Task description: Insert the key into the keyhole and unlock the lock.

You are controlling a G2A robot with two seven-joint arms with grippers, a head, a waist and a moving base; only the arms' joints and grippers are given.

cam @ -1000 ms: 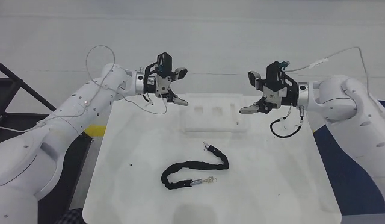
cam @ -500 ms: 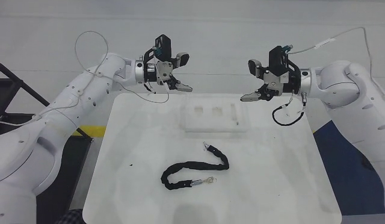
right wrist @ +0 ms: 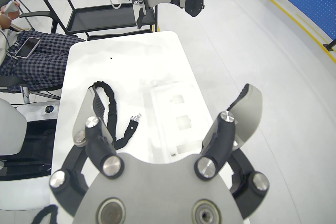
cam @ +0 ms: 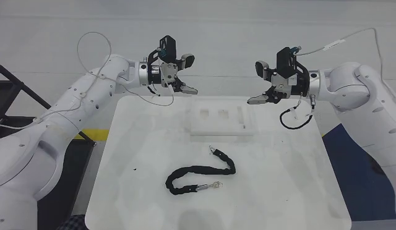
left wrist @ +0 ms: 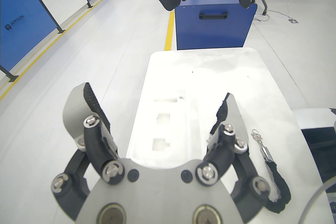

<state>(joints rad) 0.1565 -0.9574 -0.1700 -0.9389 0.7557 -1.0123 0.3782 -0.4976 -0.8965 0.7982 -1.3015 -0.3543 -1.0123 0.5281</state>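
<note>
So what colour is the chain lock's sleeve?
Black. The chain lock shows best in the top view, against the white table.

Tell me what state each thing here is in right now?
Left gripper, open, holding nothing.
Right gripper, open, holding nothing.
Chain, lying curled on the table, ends apart.
Key, at the chain's metal end; inserted or not, cannot tell.
Tray, flat on the table.

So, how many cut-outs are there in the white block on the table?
3, in one row along the white block: a small cut-out at the end nearer the left gripper, a middle cut-out, and a long, narrow cut-out at the end nearer the right gripper. None seems hidden.
</note>
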